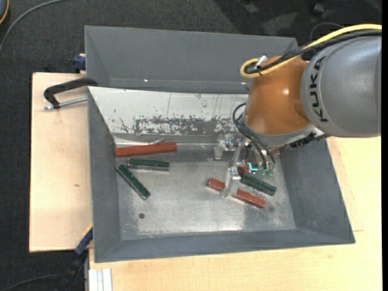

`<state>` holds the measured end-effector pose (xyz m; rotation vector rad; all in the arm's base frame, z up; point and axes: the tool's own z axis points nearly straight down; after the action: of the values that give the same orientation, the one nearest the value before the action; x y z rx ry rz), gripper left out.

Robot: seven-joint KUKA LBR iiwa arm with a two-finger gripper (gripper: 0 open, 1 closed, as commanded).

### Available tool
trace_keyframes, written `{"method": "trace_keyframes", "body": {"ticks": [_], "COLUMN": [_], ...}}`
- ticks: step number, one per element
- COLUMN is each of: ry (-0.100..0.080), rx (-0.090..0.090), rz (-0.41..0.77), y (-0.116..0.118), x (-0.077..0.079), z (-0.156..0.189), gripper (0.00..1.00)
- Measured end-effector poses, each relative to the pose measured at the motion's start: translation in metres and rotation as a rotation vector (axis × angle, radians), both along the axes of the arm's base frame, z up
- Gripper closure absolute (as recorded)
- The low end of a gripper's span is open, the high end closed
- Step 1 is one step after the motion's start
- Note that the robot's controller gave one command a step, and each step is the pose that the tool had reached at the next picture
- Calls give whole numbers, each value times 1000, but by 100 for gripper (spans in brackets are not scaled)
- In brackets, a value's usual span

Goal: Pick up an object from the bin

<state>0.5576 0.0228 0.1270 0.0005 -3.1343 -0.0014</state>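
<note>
Just beside the end effector [234,180], width impossible to tell, lies a small red block [215,185]. Centring squarely over it looks wisest.

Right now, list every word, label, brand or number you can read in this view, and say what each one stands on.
"KUKA": on the grey arm, letters turned sideways.
Nothing else can be read: the bin and what lies in it show no lettering.
</note>
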Motion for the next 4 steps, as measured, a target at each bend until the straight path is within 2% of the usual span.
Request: {"method": "trace_keyframes", "body": {"ticks": [1,2,3,4], "ry": [-12,-6,-12,-24], "rx": [0,-2,0,-4], "rz": [105,231,236,303], "y": [-13,-109,-105,-119], "x": [13,8,10,38], "z": [-10,-57,-54,58], "gripper": [0,0,100,100]}}
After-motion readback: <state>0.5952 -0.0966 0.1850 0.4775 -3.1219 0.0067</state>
